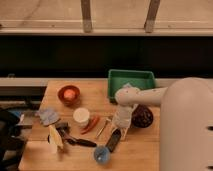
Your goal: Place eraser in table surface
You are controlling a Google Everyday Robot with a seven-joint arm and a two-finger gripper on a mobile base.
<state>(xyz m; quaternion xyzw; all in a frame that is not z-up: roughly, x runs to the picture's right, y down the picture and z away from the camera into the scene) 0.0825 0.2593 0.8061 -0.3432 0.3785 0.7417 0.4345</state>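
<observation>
Camera view, and we go straight to the gripper (122,132), hanging just right of centre in the lower half of the frame at the end of the white arm (142,96), which reaches in from the big white robot body on the right. Its fingers are closed tight and point down at the table surface (95,100). Right at its tip, slanting down and to the left, lies the eraser (114,141), a flat black block low over the tan wood. The block's upper end meets the fingertips, but whether it is actually pinched or just lying there I cannot tell.

Moving outward: just below and left of the eraser sits a small blue round thing (101,154), near the bottom edge. Left of the gripper, a thin pale stick (104,127) and an orange-red piece (91,124) lie side by side, both on a slant. Next to them stands a white round cup (81,116). To the right of the gripper, close by the arm, is the dark bowl (142,116).

Further left, a long black-handled utensil (80,142) lies across the wood beside a pale yellow object (55,137), with a blue-grey pad (48,116) above them. Toward the upper left of the tabletop sits an orange bowl (68,94). Behind the arm, at the table's far edge, rests the green tray (131,75). Any lettering on these things is too small to read.
</observation>
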